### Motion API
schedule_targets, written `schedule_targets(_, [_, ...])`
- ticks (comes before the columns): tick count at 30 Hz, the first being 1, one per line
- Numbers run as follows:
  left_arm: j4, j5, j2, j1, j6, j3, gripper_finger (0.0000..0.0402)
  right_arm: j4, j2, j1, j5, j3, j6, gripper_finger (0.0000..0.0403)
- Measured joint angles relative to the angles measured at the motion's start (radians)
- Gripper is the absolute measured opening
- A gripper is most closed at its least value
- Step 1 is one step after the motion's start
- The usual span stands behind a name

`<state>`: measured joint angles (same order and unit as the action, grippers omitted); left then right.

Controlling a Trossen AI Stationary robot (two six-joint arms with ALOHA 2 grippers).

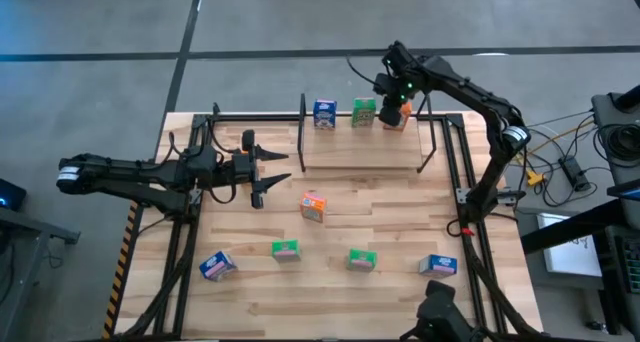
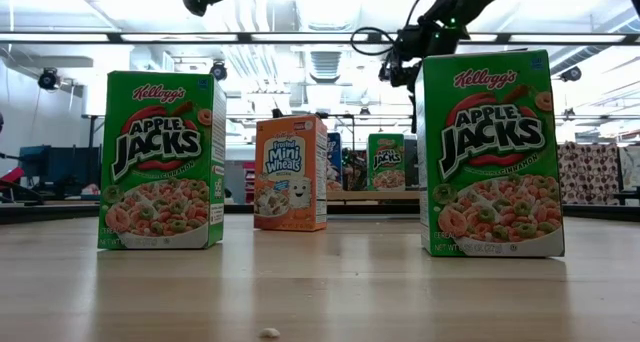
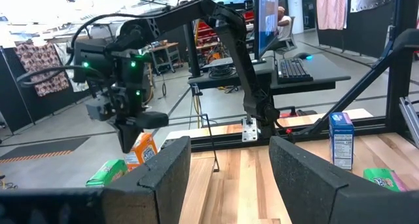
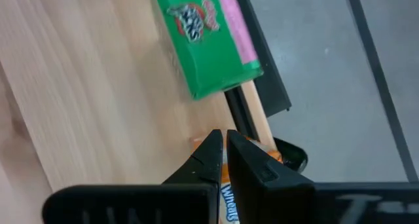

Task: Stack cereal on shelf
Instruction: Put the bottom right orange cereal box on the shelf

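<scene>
The shelf (image 1: 360,147) stands at the table's far middle. On its board stand a blue cereal box (image 1: 323,113) and a green one (image 1: 364,113), with an orange one (image 1: 395,119) beside them. My right gripper (image 1: 397,102) is over the orange box and shut on nothing. My left gripper (image 1: 268,172) is open and empty over the table's left part (image 3: 229,158). On the table stand an orange box (image 1: 313,207), two green boxes (image 1: 286,249) (image 1: 361,260) and two blue boxes (image 1: 217,266) (image 1: 438,265). My right gripper has its two closed fingers at the orange box's top (image 4: 230,196), from above, pointing down. The box (image 3: 143,150) is by the fingers, not held, next to the green box (image 4: 203,37). I cannot tell whether its bottom rests on the shelf board.
The shelf's thin black posts (image 1: 303,132) (image 1: 432,147) stand at its ends. Larger black side frames (image 1: 185,232) (image 1: 465,202) run along the table's left and right. Bare wood lies between the shelf and the loose boxes.
</scene>
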<state>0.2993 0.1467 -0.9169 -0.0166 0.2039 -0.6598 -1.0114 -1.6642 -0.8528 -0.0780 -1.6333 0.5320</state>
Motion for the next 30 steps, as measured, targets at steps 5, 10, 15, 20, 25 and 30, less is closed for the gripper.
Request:
schedule_targets(5, [0.000,0.000,0.000,0.000,0.000,0.000,0.0191,0.007,0.000,0.000,0.035,0.030,0.002,0.0013])
schedule_targets(10, [0.000,0.000,0.000,0.000,0.000,0.000,0.0191,-0.001,0.000,0.000,0.063,0.032,0.008,0.0013])
schedule_targets(15, [0.000,0.000,0.000,0.000,0.000,0.000,0.0191,-0.002,0.000,0.002,0.055,0.032,0.011,0.0013])
schedule_targets(20, [0.000,0.000,0.000,0.000,0.000,0.000,0.0191,-0.032,0.000,0.004,0.052,0.032,0.018,0.0013])
schedule_targets(25, [0.000,0.000,0.000,0.000,0.000,0.000,0.0191,-0.040,0.002,0.005,0.052,0.032,0.017,0.0013])
schedule_targets(30, [0.000,0.000,0.000,0.000,0.000,0.000,0.0191,-0.038,0.005,0.005,0.052,0.004,-0.019,0.0013])
